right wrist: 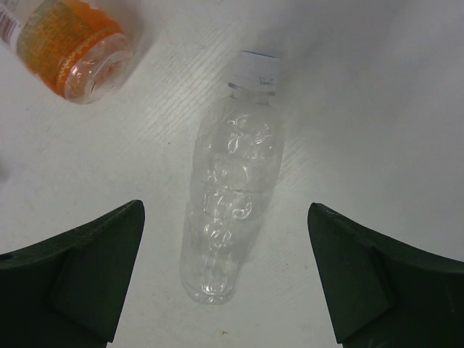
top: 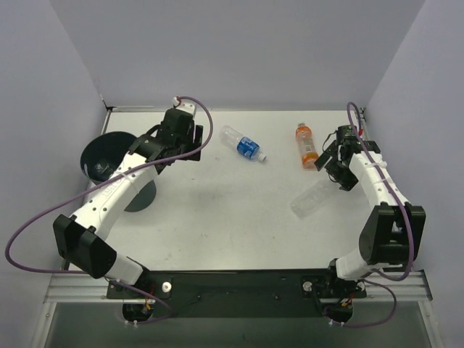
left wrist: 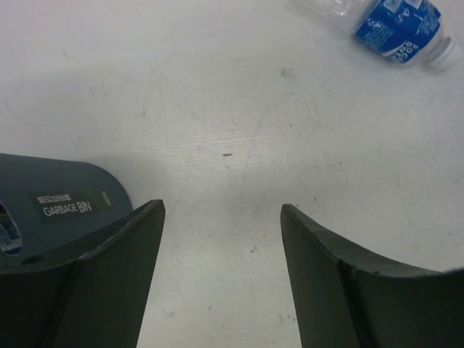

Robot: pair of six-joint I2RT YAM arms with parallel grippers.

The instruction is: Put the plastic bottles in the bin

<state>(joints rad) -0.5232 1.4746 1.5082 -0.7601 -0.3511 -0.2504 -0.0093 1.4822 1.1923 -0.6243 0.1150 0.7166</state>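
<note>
The dark round bin stands at the far left; its wall with a "GARBAGE BIN" label shows in the left wrist view. A white-and-blue item lies inside it. A blue-labelled bottle lies at the back centre, also in the left wrist view. My left gripper is open and empty over bare table between bin and that bottle. An orange bottle and a clear unlabelled bottle lie at the right. My right gripper is open above the clear bottle's base.
White walls enclose the table on three sides. The bin stands against the left wall. Purple cables loop off both arms. The black mounting rail runs along the near edge.
</note>
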